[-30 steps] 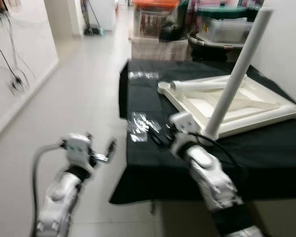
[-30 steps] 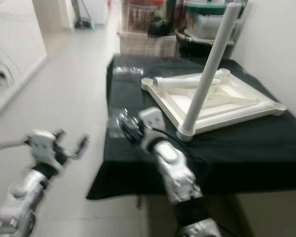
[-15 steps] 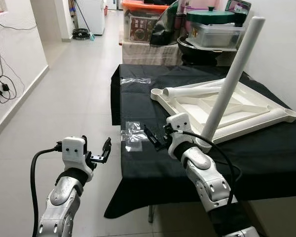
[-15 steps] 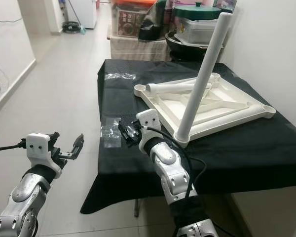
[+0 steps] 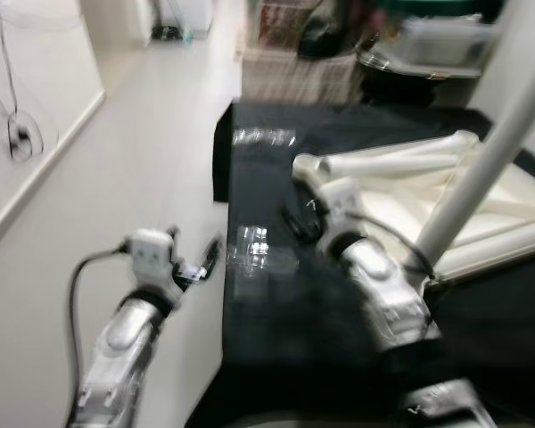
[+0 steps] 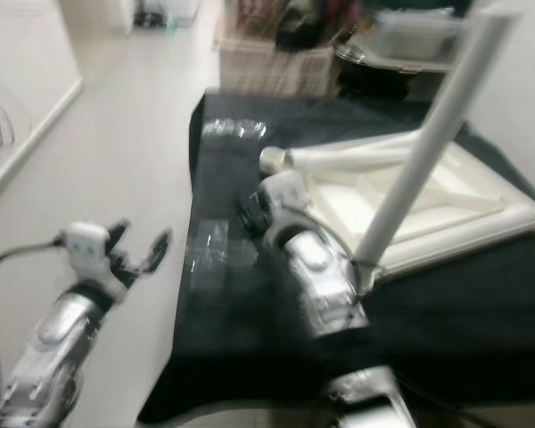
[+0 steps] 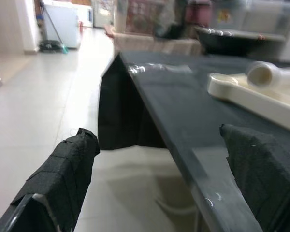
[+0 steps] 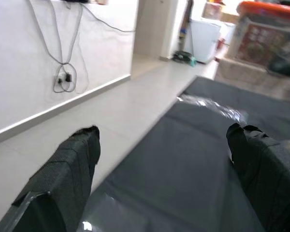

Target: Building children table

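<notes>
The white children's table top (image 5: 517, 201) lies upside down on a black-covered table (image 5: 285, 357). One white leg (image 5: 481, 169) stands upright in a corner of it. A second leg (image 5: 392, 163) lies across the frame. My right gripper (image 5: 294, 223) hovers open over the cloth, just short of the lying leg's end; its wrist view shows bare cloth (image 8: 193, 159) between the fingers (image 8: 63, 183). My left gripper (image 5: 207, 260) is open beside the table's left edge, over the floor. In its wrist view the leg's end (image 7: 261, 73) lies ahead.
Clear tape lies on the cloth near the right gripper; more tape (image 5: 264, 136) lies farther back. Boxes and tubs (image 5: 294, 76) stand behind the table. A wall (image 5: 36, 116) with cables borders the open floor on the left.
The whole picture has shifted and blurred, so the camera is moving. My right gripper now stands nearer the end of the lying leg. Both grippers stay open.
</notes>
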You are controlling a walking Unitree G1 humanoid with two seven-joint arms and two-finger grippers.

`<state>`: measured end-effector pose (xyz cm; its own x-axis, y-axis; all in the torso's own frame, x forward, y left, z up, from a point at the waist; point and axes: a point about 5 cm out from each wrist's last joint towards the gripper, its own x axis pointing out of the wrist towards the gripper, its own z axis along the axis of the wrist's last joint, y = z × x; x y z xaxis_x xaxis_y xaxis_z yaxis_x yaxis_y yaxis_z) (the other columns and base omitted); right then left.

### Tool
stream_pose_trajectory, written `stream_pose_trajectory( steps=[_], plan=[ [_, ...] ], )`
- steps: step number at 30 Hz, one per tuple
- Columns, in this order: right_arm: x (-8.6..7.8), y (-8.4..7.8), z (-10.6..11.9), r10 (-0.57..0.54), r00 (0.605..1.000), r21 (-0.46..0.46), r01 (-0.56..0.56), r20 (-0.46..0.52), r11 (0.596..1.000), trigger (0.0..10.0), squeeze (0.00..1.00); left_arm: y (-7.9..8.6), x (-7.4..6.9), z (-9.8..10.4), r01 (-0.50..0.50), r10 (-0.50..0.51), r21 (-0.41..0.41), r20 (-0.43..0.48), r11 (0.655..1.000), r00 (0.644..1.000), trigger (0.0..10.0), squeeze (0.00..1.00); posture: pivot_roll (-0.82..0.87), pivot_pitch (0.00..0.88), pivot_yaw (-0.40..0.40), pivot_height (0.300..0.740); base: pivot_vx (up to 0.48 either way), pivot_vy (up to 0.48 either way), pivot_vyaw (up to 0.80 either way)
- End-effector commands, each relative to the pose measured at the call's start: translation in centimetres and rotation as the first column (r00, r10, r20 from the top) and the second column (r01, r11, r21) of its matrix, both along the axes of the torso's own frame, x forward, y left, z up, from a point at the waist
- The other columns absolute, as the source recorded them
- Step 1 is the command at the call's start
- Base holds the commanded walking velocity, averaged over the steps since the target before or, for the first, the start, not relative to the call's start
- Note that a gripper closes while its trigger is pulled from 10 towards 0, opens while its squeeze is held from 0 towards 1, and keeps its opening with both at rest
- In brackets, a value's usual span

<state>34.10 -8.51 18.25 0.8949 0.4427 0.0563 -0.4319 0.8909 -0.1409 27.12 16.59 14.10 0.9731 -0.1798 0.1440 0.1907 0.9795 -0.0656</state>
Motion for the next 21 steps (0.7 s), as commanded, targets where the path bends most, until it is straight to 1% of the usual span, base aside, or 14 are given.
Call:
stream_pose_trajectory(
  steps=[1,3,4,5,7,8,11,12,13,16,18,20,21],
  plan=[
    [0.2,-0.5,-0.9,-0.026,0.998,-0.032,0.025,-0.05,0.999,10.0,0.0,-0.7,-0.1,-0.2,0.024,-0.024,-0.006,-0.005,1.0,1.0,10.0,0.0,0.09,0.0,-0.081,0.74,0.0,0.0,0.0],
    [0.6,0.5,-1.2,-0.028,0.995,-0.033,0.025,-0.098,0.999,10.0,0.0,-0.8,-0.1,-0.2,0.026,-0.026,-0.005,-0.009,1.0,1.0,10.0,0.0,0.1,0.0,-0.083,0.74,0.0,0.0,0.0],
    [0.6,0.5,-1.2,-0.028,0.995,-0.033,0.025,-0.098,0.999,10.0,0.0,-0.8,-0.1,-0.2,0.026,-0.026,-0.005,-0.009,1.0,1.0,10.0,0.0,0.1,0.0,-0.083,0.74,0.0,0.0,0.0],
    [0.9,0.7,-1.5,-0.053,0.991,-0.048,0.047,-0.122,0.998,10.0,0.0,-0.9,-0.1,-0.2,0.028,-0.028,-0.003,-0.011,1.0,1.0,10.0,0.0,0.1,0.0,-0.085,0.74,0.0,0.0,0.0],
    [1.8,0.2,-1.9,-0.146,0.977,-0.074,0.136,-0.154,0.988,10.0,0.0,-1.0,-0.1,-0.2,0.031,-0.031,-0.001,-0.01,1.0,0.999,10.0,0.0,0.1,0.0,-0.088,0.74,0.0,0.0,0.0],
    [1.8,0.2,-1.9,-0.146,0.977,-0.074,0.136,-0.154,0.988,10.0,0.0,-1.0,-0.1,-0.2,0.031,-0.031,-0.001,-0.01,1.0,0.999,10.0,0.0,0.1,0.0,-0.088,0.74,0.0,0.0,0.0],
    [2.8,-0.4,-2.2,-0.214,0.958,-0.089,0.201,-0.191,0.976,10.0,0.0,-1.0,-0.2,-0.3,0.03,-0.03,0.001,-0.012,1.0,0.999,10.0,0.0,0.11,0.0,-0.097,0.74,0.0,0.0,0.0],
    [2.8,-0.4,-2.2,-0.214,0.958,-0.089,0.201,-0.191,0.976,10.0,0.0,-1.0,-0.2,-0.3,0.03,-0.03,0.001,-0.012,1.0,0.999,10.0,0.0,0.11,0.0,-0.097,0.74,0.0,0.0,0.0],
    [3.2,-0.7,-2.5,-0.233,0.951,-0.1,0.217,-0.203,0.971,10.0,0.0,-1.0,-0.2,-0.4,0.028,-0.028,0.001,-0.013,1.0,1.0,10.0,0.0,0.11,0.0,-0.099,0.74,0.0,0.0,0.0],
    [3.4,-0.8,-2.6,-0.239,0.949,-0.105,0.222,-0.205,0.969,10.0,0.0,-1.0,-0.2,-0.4,0.028,-0.028,0.001,-0.013,1.0,1.0,10.0,0.0,0.11,0.0,-0.099,0.74,0.0,0.0,0.0],
    [4.0,-1.6,-3.2,-0.295,0.927,-0.133,0.271,-0.23,0.953,10.0,0.0,-1.2,-0.3,-0.5,0.03,-0.03,0.001,-0.014,1.0,0.999,10.0,0.0,0.12,0.0,-0.1,0.74,0.0,0.0,0.0],
    [4.4,-2.1,-4.0,-0.323,0.903,-0.155,0.289,-0.282,0.945,10.0,0.0,-1.3,-0.2,-0.5,0.035,-0.035,0.002,-0.015,0.999,0.999,10.0,0.0,0.12,0.0,-0.101,0.74,0.0,0.0,0.0],
    [4.4,-2.1,-4.0,-0.323,0.903,-0.155,0.289,-0.282,0.945,10.0,0.0,-1.3,-0.2,-0.5,0.035,-0.035,0.002,-0.015,0.999,0.999,10.0,0.0,0.12,0.0,-0.101,0.74,0.0,0.0,0.0]
  ],
)
